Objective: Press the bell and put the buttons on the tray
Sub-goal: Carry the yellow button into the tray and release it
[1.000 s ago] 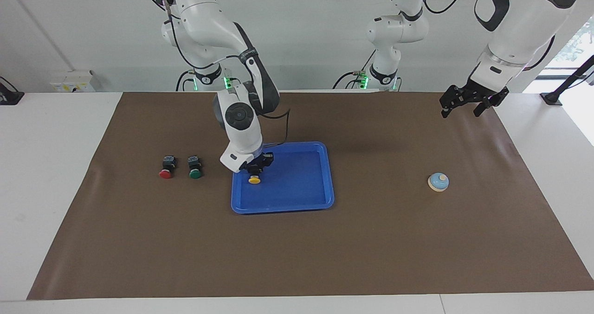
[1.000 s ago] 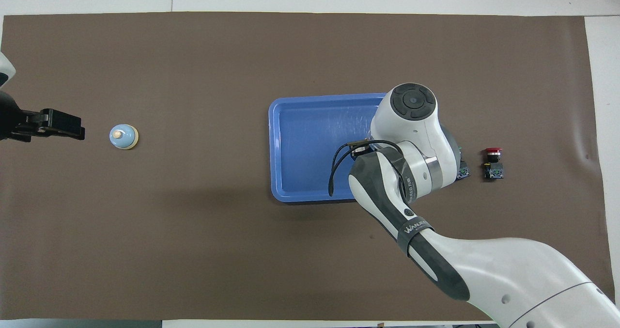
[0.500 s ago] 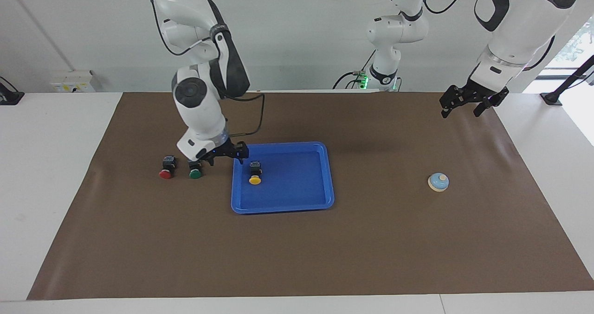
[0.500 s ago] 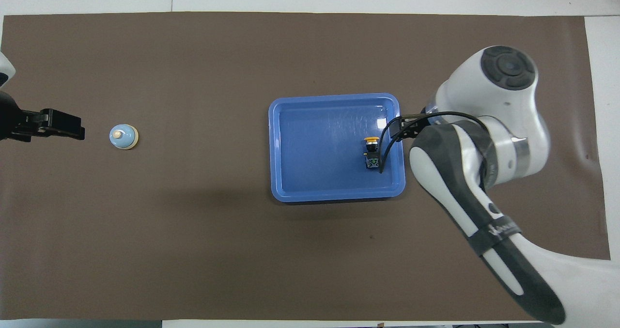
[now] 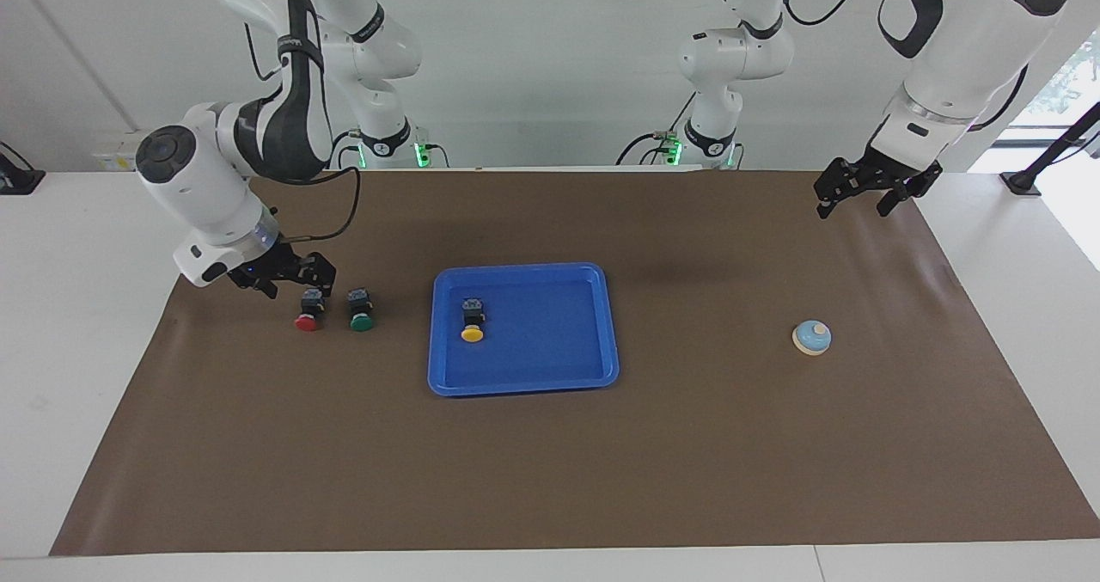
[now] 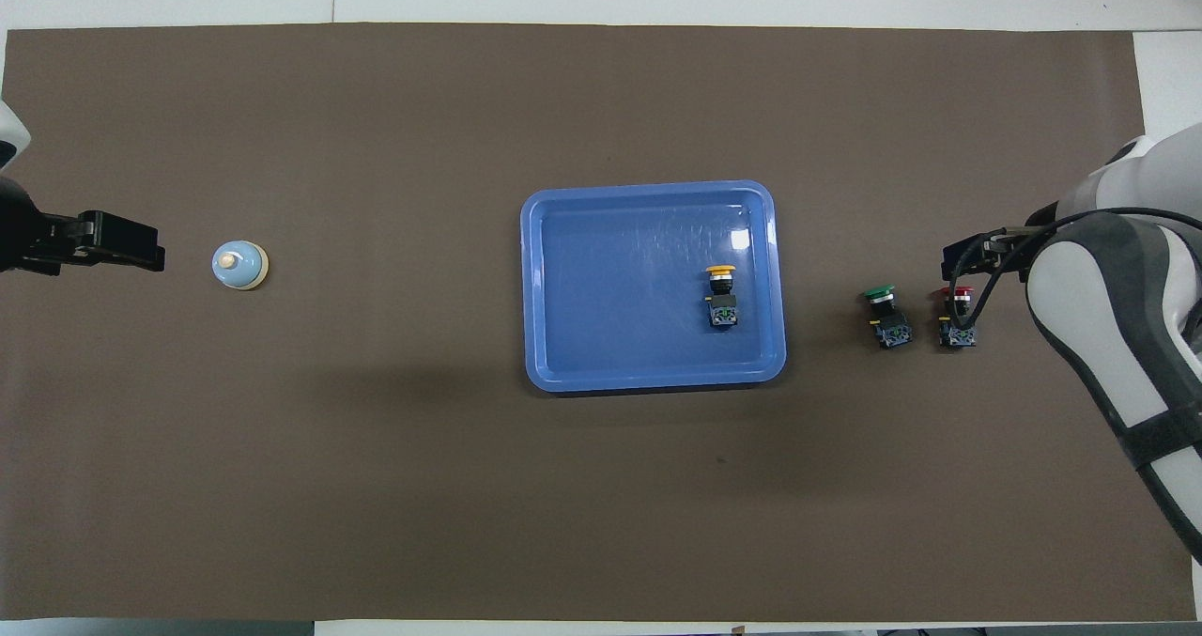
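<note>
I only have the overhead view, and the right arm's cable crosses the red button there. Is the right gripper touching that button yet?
Observer: No. In the facing view the right gripper hangs in the air close above the red button, not touching it.
Operator: Is it open?
Observer: Yes, it is open and holds nothing.
Operator: And the left gripper, is it down beside the bell?
Observer: No. The left gripper is up in the air over the edge of the brown mat, open, well clear of the bell.
</note>
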You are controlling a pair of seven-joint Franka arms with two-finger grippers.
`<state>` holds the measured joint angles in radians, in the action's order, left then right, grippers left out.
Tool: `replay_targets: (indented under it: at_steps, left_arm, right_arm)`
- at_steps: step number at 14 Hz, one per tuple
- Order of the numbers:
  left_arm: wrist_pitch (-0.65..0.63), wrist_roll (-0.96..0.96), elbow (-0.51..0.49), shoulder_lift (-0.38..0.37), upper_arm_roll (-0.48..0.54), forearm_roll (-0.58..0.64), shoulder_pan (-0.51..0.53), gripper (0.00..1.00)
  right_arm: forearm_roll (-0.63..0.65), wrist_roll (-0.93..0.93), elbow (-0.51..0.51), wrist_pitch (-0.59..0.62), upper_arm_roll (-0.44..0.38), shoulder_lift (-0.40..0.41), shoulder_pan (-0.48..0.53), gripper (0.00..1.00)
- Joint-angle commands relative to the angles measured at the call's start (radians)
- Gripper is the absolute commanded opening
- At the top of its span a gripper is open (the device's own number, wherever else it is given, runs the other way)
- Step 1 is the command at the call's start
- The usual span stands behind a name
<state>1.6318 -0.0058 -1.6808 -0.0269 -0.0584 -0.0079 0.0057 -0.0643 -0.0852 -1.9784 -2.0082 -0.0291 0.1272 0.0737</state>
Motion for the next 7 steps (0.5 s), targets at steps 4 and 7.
replay_targets:
  at_steps: [4,7]
  left_arm:
    - [-0.003,-0.008,0.009,0.024,0.020,0.005,-0.016,1.00]
    - [-0.056,-0.011,0.056,0.050,0.034,0.000,-0.038,1.00]
  right_arm:
    - [0.000,0.021,-0.216,-0.183,0.012,-0.070,0.031,1.00]
    - [0.024,0.019,-0.289,-0.271,0.012,-0.075,0.034,1.00]
